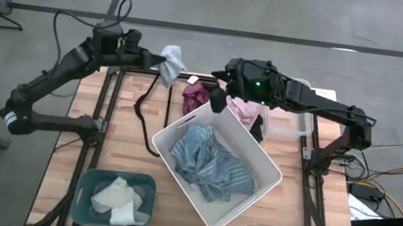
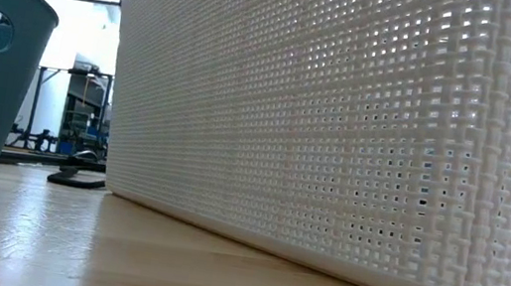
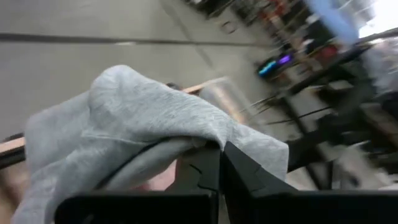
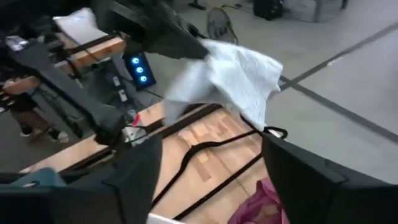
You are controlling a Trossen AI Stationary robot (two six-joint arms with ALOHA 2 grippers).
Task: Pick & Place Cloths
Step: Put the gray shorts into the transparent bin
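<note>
Grey fabric hangs from the left gripper [image 1: 163, 63], whose fingers are pressed together on this grey cloth [image 1: 172, 64] and hold it in the air over the far edge of the wooden table [image 1: 75, 124]; in the left wrist view the cloth [image 3: 149, 134] drapes over the dark fingers [image 3: 239, 171]. The right gripper [image 1: 220, 92] hovers above the far corner of the white basket [image 1: 240, 208], fingers spread wide and holding nothing. Inside that basket lies the blue striped cloth [image 1: 207, 160]. Just beyond the basket's far rim, a maroon cloth [image 1: 196, 94] and a pink cloth [image 1: 244, 112] lie on the table under the right arm. The teal bin [image 1: 91, 184] at the near left corner holds cream-white cloths [image 1: 118, 200]. A thin black cable [image 1: 143, 113] curls on the table left of the basket.
</note>
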